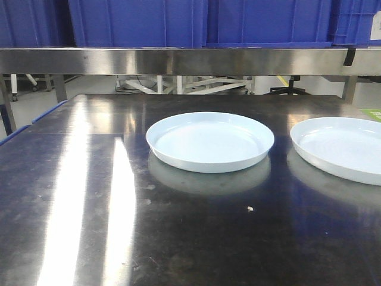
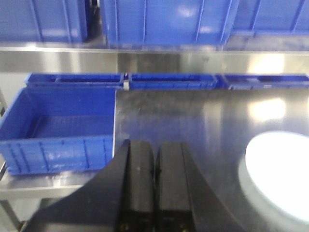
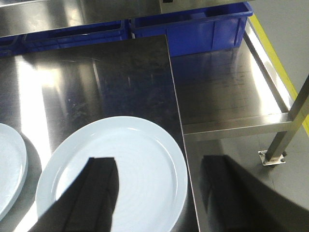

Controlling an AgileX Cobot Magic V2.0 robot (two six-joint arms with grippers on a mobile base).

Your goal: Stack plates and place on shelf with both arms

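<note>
Exterior front-facing and wrist views together show the job barely begun: two pale plates lie flat and apart on the dark table [image 1: 71, 226], the centre plate [image 1: 210, 142] and the right plate [image 1: 342, 148], neither lifted nor stacked; the steel shelf [image 1: 178, 61] behind them carries blue crates [image 1: 137, 22], which seem to leave little free room; the left pincer [image 2: 154, 147] has its jaws pressed together on nothing, short of the centre plate; the right pincer [image 3: 159, 159] is spread wide and empty above the right plate, which sits by the table's edge; one plate must go onto the other, then both up to the shelf; an open blue bin [image 2: 58, 125] stands beside the table.
</note>
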